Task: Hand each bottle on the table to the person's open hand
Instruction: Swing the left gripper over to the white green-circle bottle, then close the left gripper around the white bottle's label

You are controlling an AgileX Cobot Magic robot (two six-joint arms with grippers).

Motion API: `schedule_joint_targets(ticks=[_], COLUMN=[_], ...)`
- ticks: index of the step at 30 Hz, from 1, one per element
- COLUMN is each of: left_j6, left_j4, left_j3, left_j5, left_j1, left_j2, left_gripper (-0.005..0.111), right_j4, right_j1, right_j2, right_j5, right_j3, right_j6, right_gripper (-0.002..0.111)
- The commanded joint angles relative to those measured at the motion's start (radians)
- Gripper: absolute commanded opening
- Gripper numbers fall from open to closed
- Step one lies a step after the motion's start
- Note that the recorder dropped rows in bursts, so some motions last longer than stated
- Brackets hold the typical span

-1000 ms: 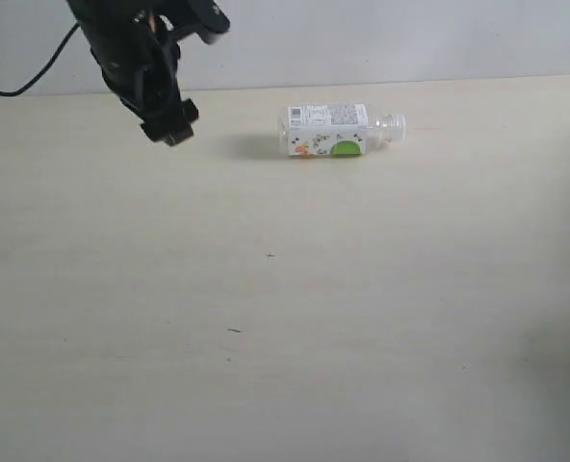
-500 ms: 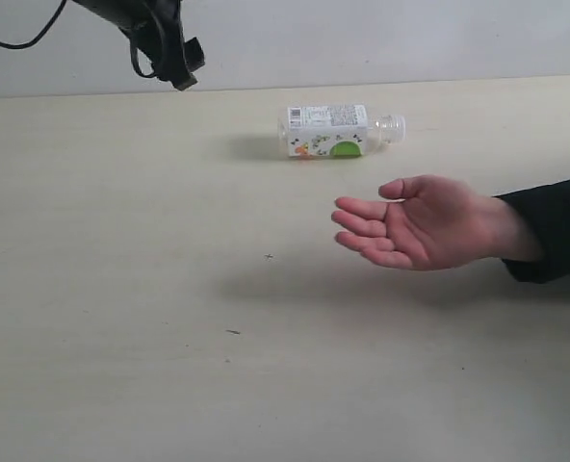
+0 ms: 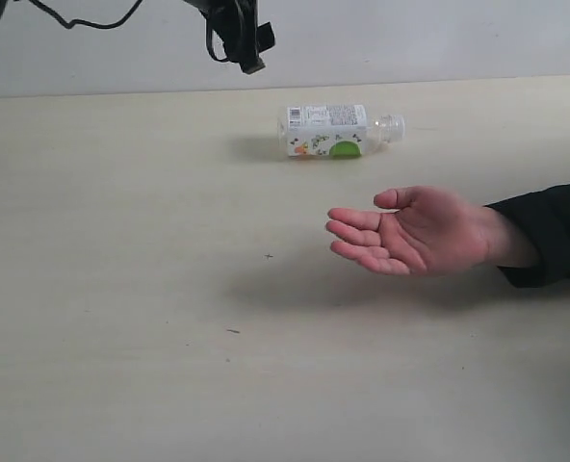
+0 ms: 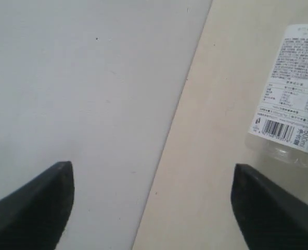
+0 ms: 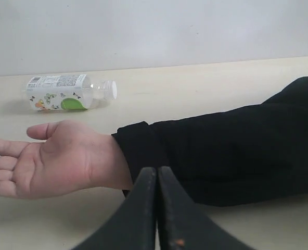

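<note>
One whitish bottle (image 3: 335, 131) with a green-marked label lies on its side near the far edge of the table (image 3: 121, 337), neck pointing right and no cap showing. It also shows in the left wrist view (image 4: 292, 99) and the right wrist view (image 5: 64, 94). The other bottles are out of view. A person's open hand (image 3: 412, 231), palm up, hovers in front of the bottle. My left gripper (image 3: 246, 43) hangs high, behind and left of the bottle, open (image 4: 151, 192) and empty. My right gripper (image 5: 156, 174) is shut on nothing, close to the person's wrist.
The person's black sleeve (image 3: 550, 231) reaches in from the right edge and fills much of the right wrist view (image 5: 232, 151). A pale grey wall (image 3: 410, 38) stands behind the table's far edge. A black cable (image 3: 83, 19) trails from the left arm.
The person's hand came in from the right and shifted slightly left. My left gripper rose and travelled right, from a lower spot farther left to high near the bottle.
</note>
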Motion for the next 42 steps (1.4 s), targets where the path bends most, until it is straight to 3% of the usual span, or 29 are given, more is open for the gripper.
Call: schedule_joint_targets(ticks=[1, 7, 10, 15, 23, 33, 42], left_j6=[0.143, 0.429, 0.474, 0.511, 0.538, 0.585, 0.587], left_j4=[-0.142, -0.549, -0.639, -0.634, -0.633, -0.622, -0.686], left_j3=[-0.15, -0.274, -0.318, -0.332, -0.332, -0.332, -0.332], left_j5=[0.141, 0.319, 0.41, 0.368, 0.159, 0.269, 0.256], left_j1=[0.002, 0.061, 0.093, 0.104, 0.1, 0.096, 0.096], left_j2=[0.086, 0.156, 0.181, 0.224, 0.247, 0.294, 0.333], left_gripper=[0.079, 0.079, 0.078, 0.078, 0.078, 0.083, 0.101], right_j4=[-0.003, -0.003, -0.003, -0.003, -0.003, -0.003, -0.003], right_j1=[-0.005, -0.005, -0.005, -0.005, -0.005, -0.005, -0.005], right_j2=[0.004, 0.004, 0.004, 0.004, 0.004, 0.004, 0.004], right_j5=[-0.013, -0.013, -0.013, -0.013, -0.013, -0.013, -0.013], right_j3=[0.005, 0.005, 0.005, 0.005, 0.005, 0.005, 0.005], right_j6=[-0.002, -0.002, -0.002, -0.002, -0.002, -0.002, -0.002], right_gripper=[0.0, 0.0, 0.0, 0.0, 0.0, 0.0, 0.0])
